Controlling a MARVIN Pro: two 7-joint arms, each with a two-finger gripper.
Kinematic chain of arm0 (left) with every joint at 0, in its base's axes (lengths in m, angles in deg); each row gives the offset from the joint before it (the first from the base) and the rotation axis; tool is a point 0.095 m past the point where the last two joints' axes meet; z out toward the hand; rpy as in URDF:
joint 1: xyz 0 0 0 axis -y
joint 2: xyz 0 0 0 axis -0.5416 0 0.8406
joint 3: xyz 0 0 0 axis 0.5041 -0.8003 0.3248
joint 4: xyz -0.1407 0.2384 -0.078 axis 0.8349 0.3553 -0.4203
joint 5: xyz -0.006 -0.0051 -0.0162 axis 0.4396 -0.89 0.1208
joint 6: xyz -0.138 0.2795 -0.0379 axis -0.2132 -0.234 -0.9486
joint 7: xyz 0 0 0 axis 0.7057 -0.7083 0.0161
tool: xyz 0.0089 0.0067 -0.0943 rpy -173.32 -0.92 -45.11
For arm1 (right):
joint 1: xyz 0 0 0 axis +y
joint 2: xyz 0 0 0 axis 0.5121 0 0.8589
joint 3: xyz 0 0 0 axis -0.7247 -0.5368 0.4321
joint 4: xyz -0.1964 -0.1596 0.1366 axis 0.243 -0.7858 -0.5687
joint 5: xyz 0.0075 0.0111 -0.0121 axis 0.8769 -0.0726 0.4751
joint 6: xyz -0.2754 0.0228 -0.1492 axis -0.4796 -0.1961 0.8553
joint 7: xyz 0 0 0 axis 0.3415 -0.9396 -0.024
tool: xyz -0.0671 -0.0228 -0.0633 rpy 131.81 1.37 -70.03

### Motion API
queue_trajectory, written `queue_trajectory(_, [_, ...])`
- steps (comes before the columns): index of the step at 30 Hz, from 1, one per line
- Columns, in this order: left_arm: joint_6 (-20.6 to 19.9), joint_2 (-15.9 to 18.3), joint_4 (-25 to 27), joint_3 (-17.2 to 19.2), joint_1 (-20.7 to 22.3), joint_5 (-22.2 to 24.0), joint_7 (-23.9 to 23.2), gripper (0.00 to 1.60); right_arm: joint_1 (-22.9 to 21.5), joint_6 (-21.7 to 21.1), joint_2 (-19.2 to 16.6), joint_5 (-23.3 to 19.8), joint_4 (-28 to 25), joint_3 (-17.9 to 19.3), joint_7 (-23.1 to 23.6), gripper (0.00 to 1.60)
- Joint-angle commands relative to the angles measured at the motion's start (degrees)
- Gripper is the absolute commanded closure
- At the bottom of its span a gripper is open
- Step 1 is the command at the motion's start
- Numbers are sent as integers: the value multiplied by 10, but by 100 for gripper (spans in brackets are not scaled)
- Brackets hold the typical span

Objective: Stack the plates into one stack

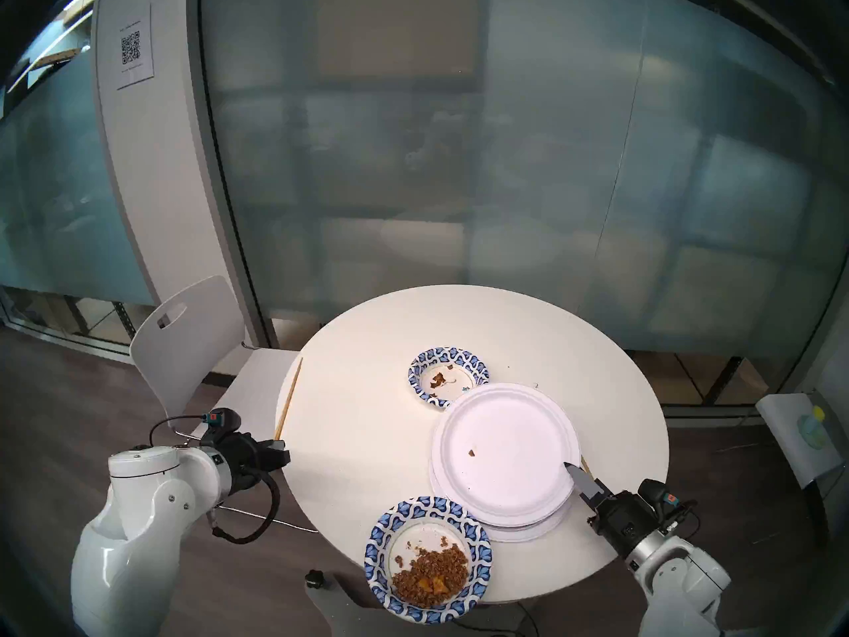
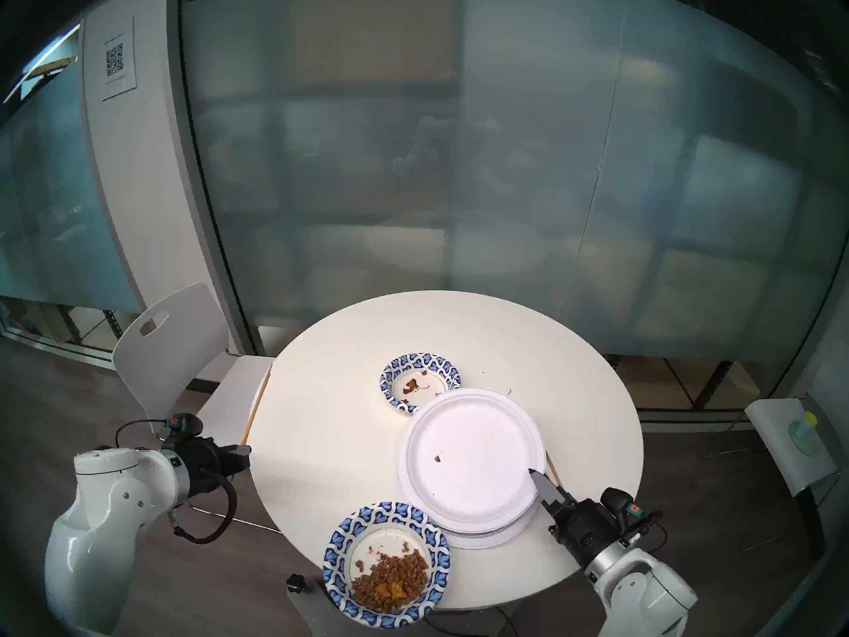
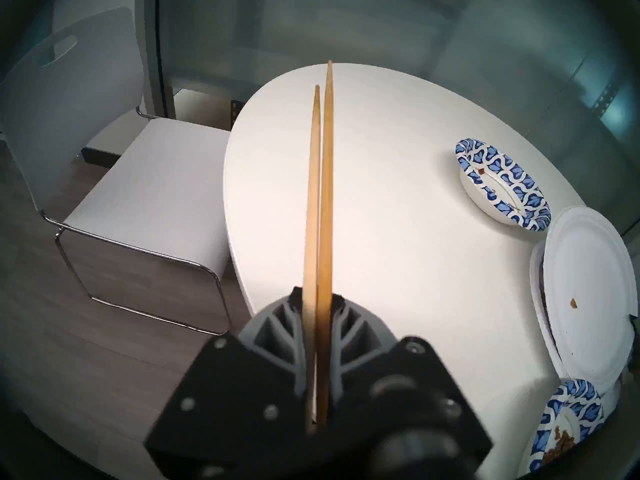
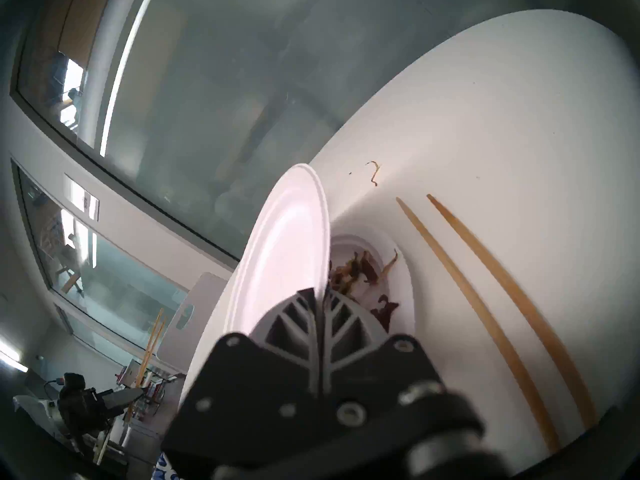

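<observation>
1. left gripper, off the round table's left edge, is clenched on a pair of wooden chopsticks that point out over the tabletop.
2. a small blue-patterned plate with a few scraps sits toward the far middle, just beside the white plates.
3. another blue-patterned plate, holding brown food, overhangs the near edge.
4. the upper white plate is tilted above a lower white plate bearing scraps.
5. right gripper is clamped on the upper plate's rim; a second pair of chopsticks lies beside it.

Head pair overlooks table (wrists closer).
</observation>
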Motion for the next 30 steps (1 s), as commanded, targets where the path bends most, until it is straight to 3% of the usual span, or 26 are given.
queue_trajectory(1, [2,0,15,2,-7,-2,0,160,11,-2,6,-7,-28,4,6,160])
queue_trajectory(17, [7,2,18,7,-18,-3,-5,160,16,7,12,3,-31,-4,5,160])
queue_trajectory(18, [7,3,18,7,-18,-3,-6,160,17,9,10,8,-33,-7,4,154])
queue_trajectory(20, [7,3,17,8,-18,-3,-6,160,15,11,12,8,-35,-7,2,128])
queue_trajectory(21, [7,3,17,8,-18,-3,-6,160,16,15,13,12,-38,-8,-1,127])
queue_trajectory(24, [8,4,17,9,-18,-3,-7,160,17,16,9,18,-42,-9,-3,102])
queue_trajectory(30, [8,4,17,9,-18,-3,-9,160,22,18,6,36,-51,-10,-3,97])
